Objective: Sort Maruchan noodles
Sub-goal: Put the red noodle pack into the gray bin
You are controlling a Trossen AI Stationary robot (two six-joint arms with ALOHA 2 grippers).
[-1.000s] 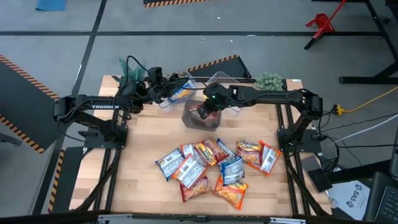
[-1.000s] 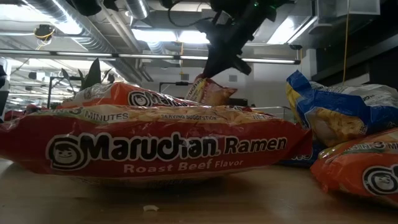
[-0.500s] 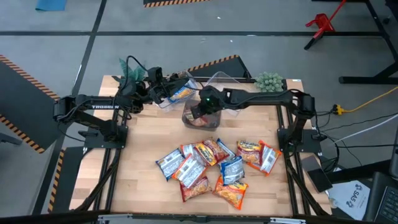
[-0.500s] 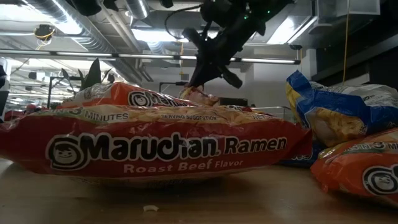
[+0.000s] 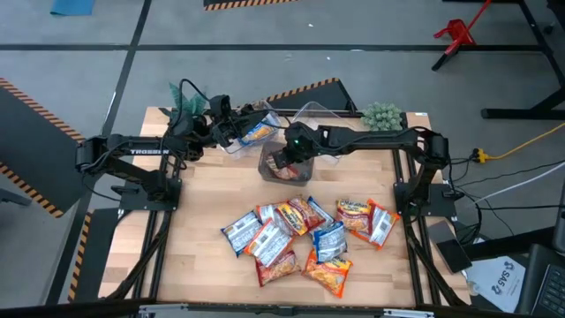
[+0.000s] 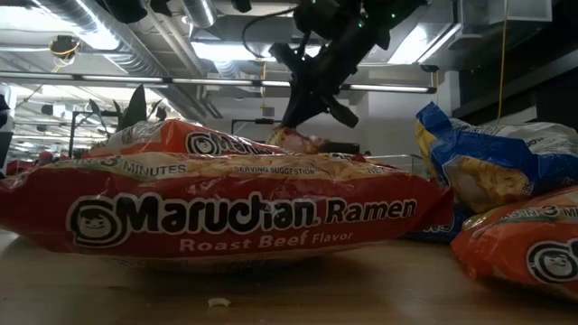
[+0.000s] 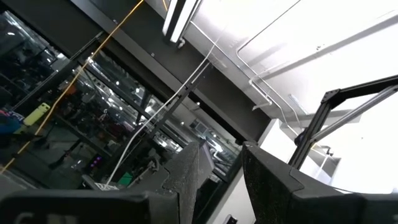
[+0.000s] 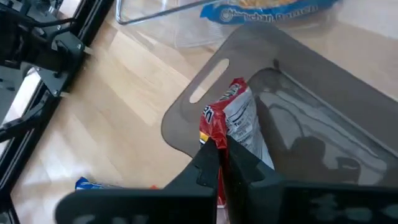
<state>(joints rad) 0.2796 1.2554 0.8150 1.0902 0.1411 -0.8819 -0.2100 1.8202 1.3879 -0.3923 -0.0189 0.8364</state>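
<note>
My right gripper (image 8: pixel 221 158) is shut on a red-white noodle packet (image 8: pixel 235 115) above the grey bin (image 5: pixel 267 170) at the table's far middle. The low view shows that packet (image 6: pixel 293 138) hanging under the gripper (image 6: pixel 301 113). A blue-yellow packet (image 5: pixel 258 132) lies in a clear bin (image 5: pixel 243 141) left of the grey one. My left gripper (image 7: pixel 217 180) is high above that clear bin's left end, pointing upward, its fingers a little apart with nothing showing between them. Several more packets (image 5: pixel 300 234) lie in a loose pile on the near half of the table. My right gripper pinches the red-white packet's near end (image 8: pixel 214 138) between its two fingers, slanting down from the table's right side. The packet reaches out past the fingertips and down into the grey bin's opening; whether its far end rests on the bin's floor, I cannot tell. My left gripper: it is well above the clear bin, not touching it.
A second clear bin (image 5: pixel 320 111) stands behind the grey one. Green plant-like objects sit at the far left (image 5: pixel 185 97) and far right (image 5: pixel 384 113) corners. A big roast-beef packet (image 6: pixel 226 212) fills the low view. Bare wood lies between the bins and the pile.
My right gripper has sunk toward the grey bin, shifted a little toward the table's left and rolled about its own axis, staying shut. The red-white packet has gone down with it and hangs lower over the bin.
</note>
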